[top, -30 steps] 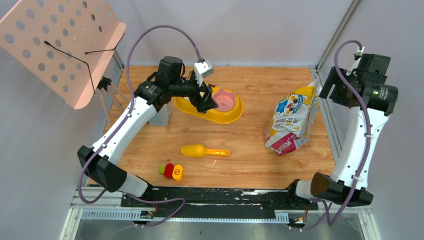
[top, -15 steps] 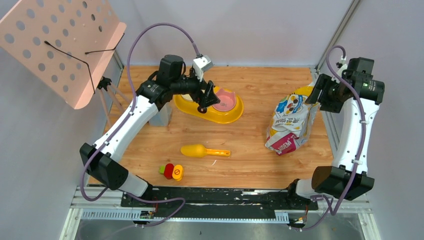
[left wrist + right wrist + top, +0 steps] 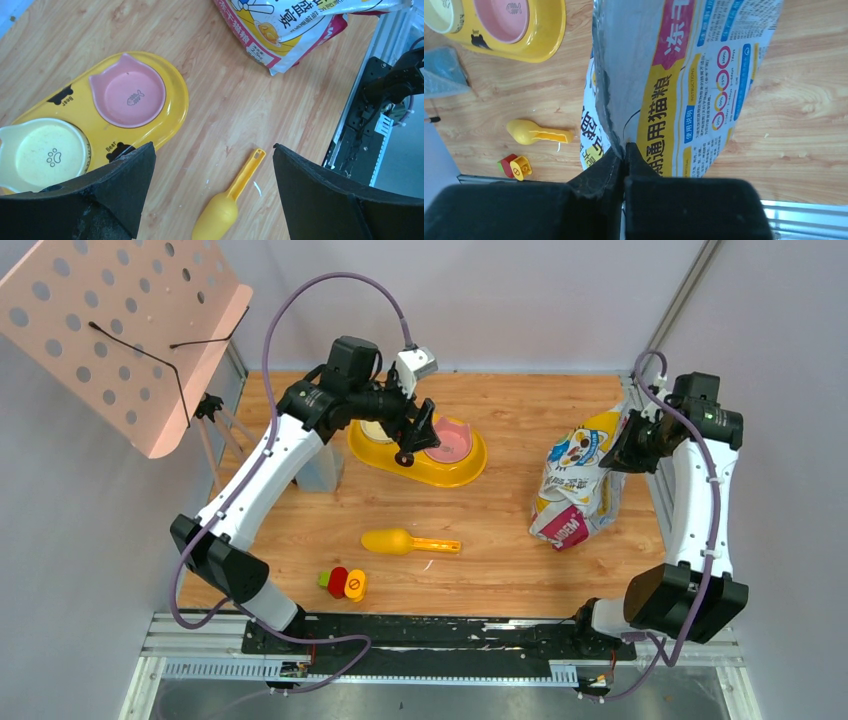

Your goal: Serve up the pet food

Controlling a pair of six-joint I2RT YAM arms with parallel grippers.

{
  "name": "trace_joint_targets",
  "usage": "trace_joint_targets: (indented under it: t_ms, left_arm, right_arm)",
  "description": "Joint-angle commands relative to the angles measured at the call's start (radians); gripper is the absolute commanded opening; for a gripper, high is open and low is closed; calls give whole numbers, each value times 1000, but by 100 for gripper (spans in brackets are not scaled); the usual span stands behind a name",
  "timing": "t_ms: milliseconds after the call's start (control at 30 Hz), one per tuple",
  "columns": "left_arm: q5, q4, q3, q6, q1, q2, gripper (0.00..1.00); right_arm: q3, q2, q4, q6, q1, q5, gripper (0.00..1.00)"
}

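**kibblewatch:** Looked for the pet food, couldn't make out a single pellet in any view. No telling about the inside of the bag [image 3: 578,475] either.

**yam_fan:** Same here. Found the right fingers [image 3: 611,172] pressed together, clamped on the bag's top edge, well off to the right of the yellow feeder [image 3: 420,472]. Saw the bag's bottom end down on the surface [image 3: 500,560].

**kibblewatch:** And the left fingers [image 3: 120,185]?

**yam_fan:** Spread wide apart, gripping nothing, hanging above the feeder. Spotted a pink bowl [image 3: 127,95] and a pale yellow bowl [image 3: 42,155] side by side in it.

**kibblewatch:** Also noticed the yellow scoop [image 3: 400,541] lying flat on the feeder's near side, apart from it.

**yam_fan:** Yep, plus some small coloured blocks [image 3: 343,583] nearer than the scoop.
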Motion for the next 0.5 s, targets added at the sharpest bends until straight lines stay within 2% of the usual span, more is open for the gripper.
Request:
trace_joint_targets:
  t_ms: [0, 133, 267, 467]
  left_arm:
    - [22, -8, 27, -31, -3, 7, 95]
    - [41, 64, 42, -164, -3, 22, 95]
    - [38, 95, 59, -219, -2, 37, 95]
    - [123, 159, 55, -279, -2, 56, 95]
  right_arm:
    - [-47, -80, -22, -35, 79, -161, 0]
    - [-30, -125, -3, -85, 231, -249, 0]
    - [10, -140, 45, -79, 415, -272, 0]
    - [53, -108, 61, -76, 452, -278, 0]
